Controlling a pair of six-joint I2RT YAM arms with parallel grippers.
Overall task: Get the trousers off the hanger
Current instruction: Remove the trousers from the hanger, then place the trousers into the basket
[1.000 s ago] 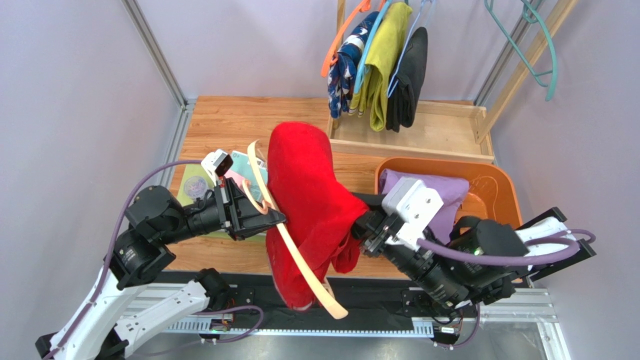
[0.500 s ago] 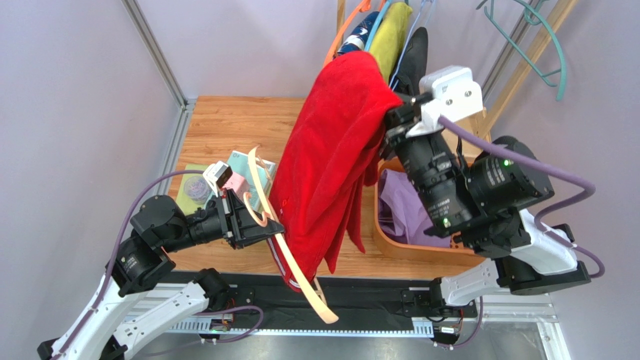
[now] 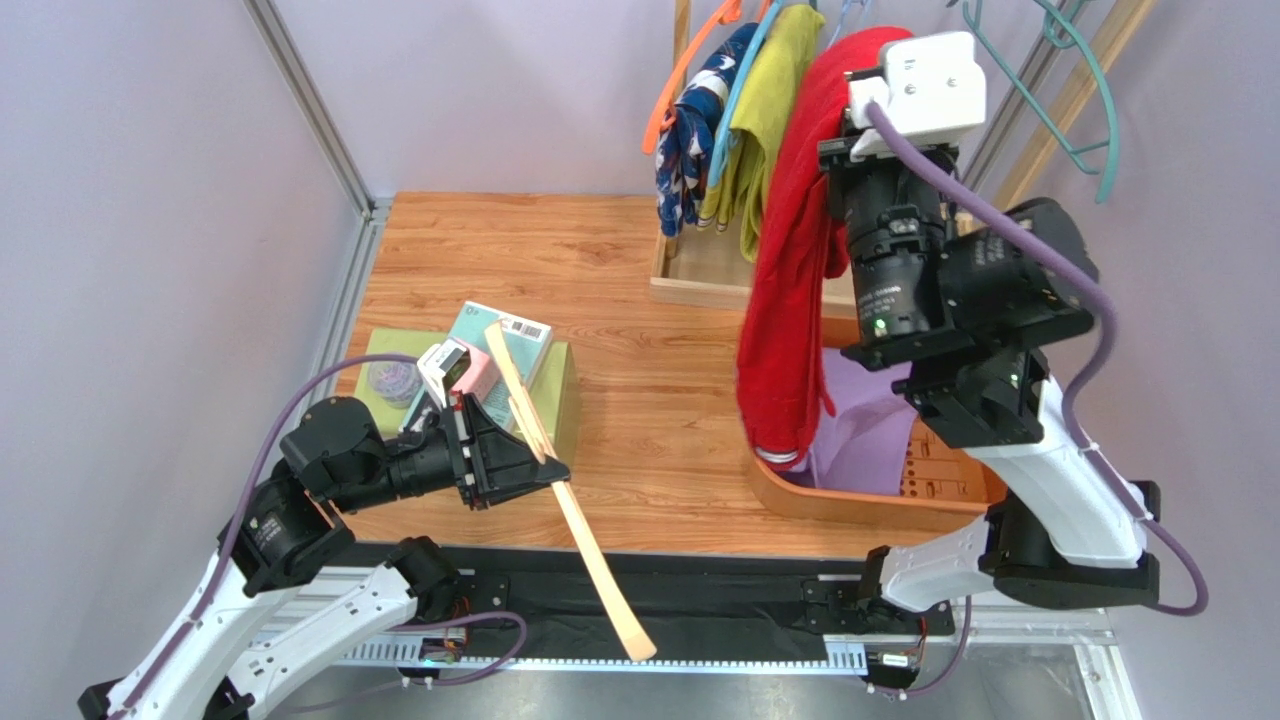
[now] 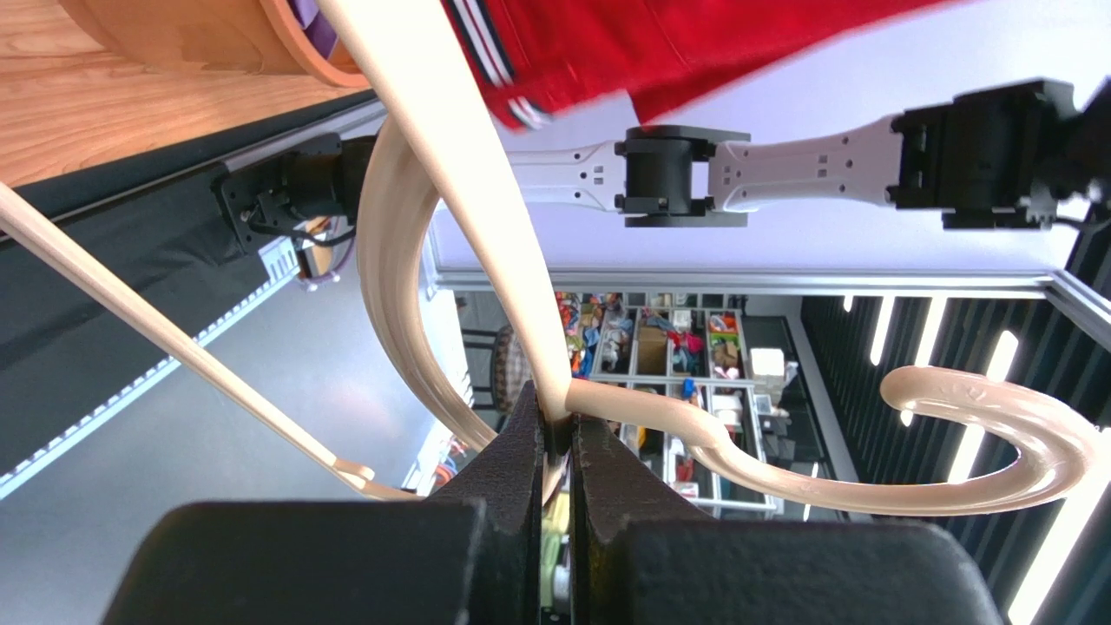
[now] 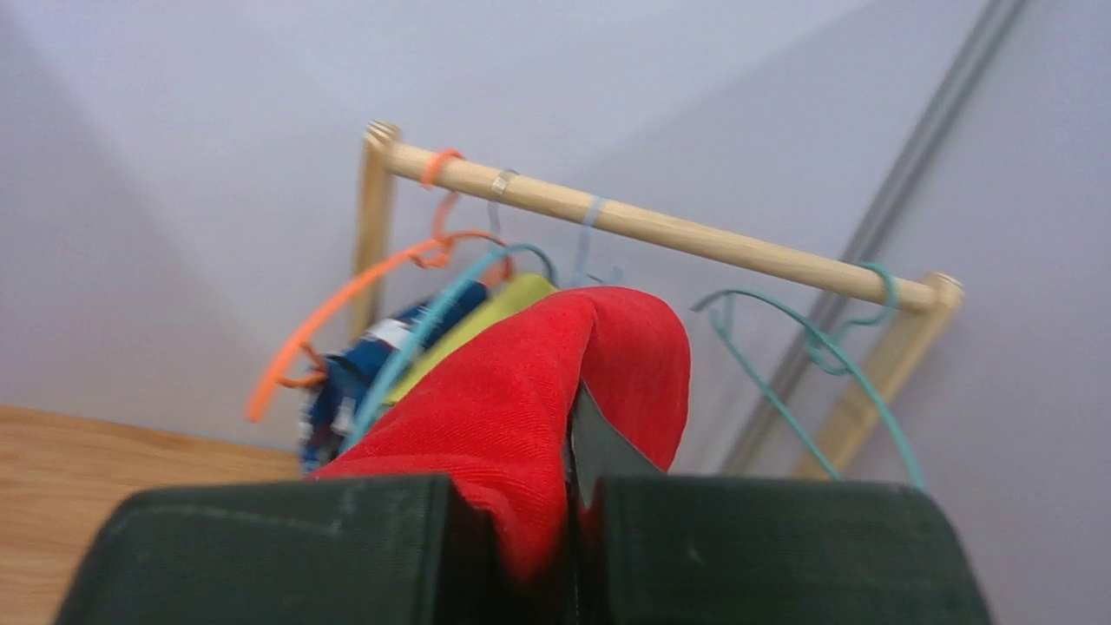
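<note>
Near left: left gripper (image 3: 544, 458) clamped tight on the bare cream hanger (image 3: 583, 525). Far right: right gripper (image 3: 860, 132), held high, pinches the red trousers (image 3: 784, 300). They hang lengthwise straight down, lower end at the orange basket (image 3: 842, 503) left rim, well apart from the hanger.

- red trousers (image 3: 784, 315): soft matt cloth, fine ribbed texture
- hanger (image 4: 447, 169): smooth cream plastic, glossy
- table (image 3: 661, 375): wood, visible grain, satin finish
- rail (image 5: 678, 233): bare light wood, matt
</note>
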